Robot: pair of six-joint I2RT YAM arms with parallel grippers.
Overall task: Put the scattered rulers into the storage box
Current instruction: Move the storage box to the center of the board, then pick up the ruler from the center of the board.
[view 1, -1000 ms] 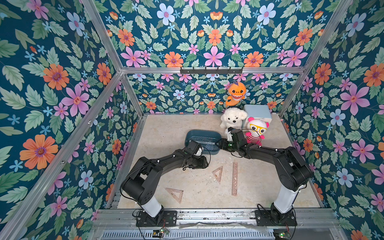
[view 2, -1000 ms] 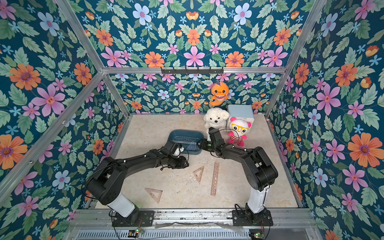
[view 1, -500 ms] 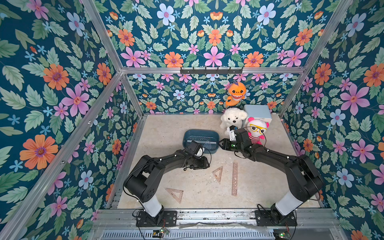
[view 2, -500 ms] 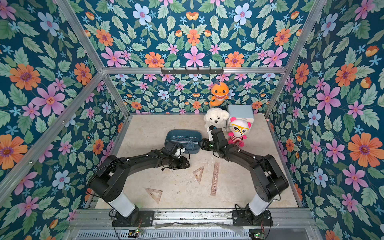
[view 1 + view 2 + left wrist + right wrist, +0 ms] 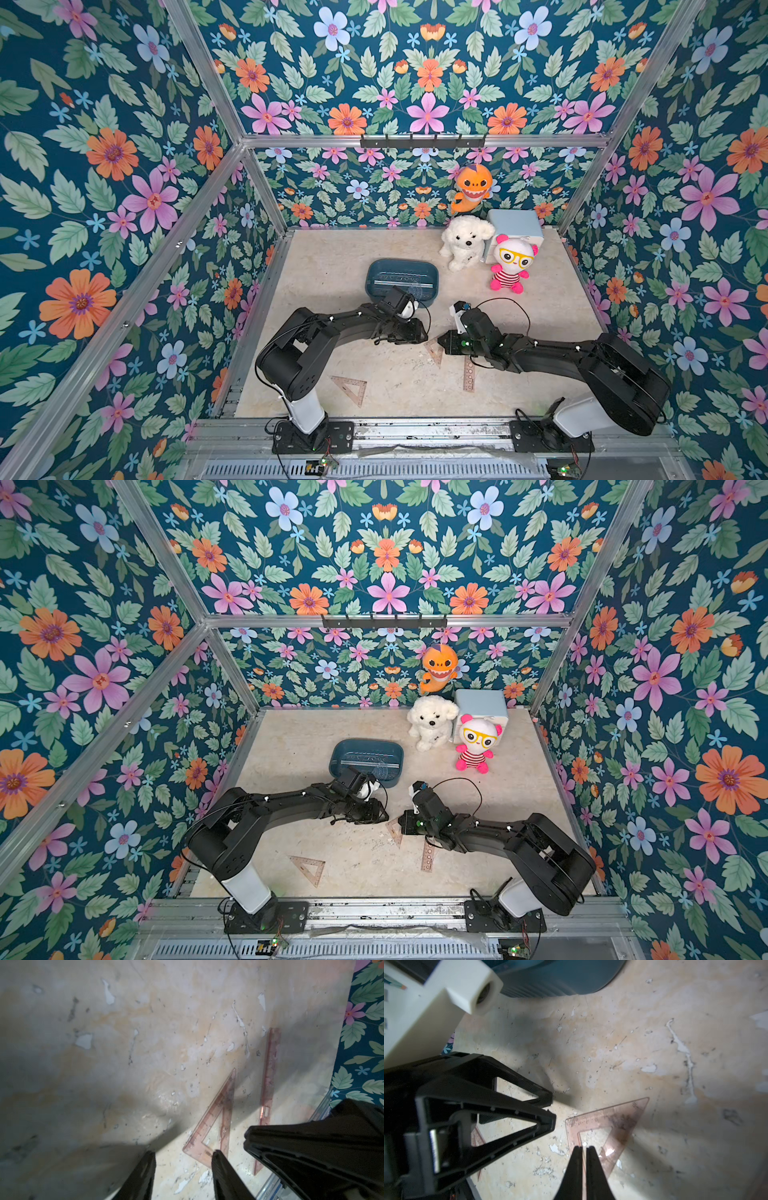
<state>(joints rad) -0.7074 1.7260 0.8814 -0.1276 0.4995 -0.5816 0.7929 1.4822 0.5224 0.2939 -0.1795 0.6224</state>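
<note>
Three rulers lie loose on the bench (image 5: pixel 332 257): a small set square (image 5: pixel 435 353) at mid-bench, a straight ruler (image 5: pixel 469 376) just beside it toward the right edge and partly under the right arm (image 5: pixel 548 353), and a larger set square (image 5: pixel 353 386) near the front edge. The box (image 5: pixel 371 280), nearer the back edge, already holds several. The step in hand looks like lifting the small set square. The right claw (image 5: pixel 583 1148) is pinched shut, tips at that piece's inner edge; whether it grips the plastic I cannot tell, as the piece looks flat. The left claw (image 5: pixel 183 1154) stands half open, one finger at the piece's corner. Next, an edge needs raising, then a carry to the box.
</note>
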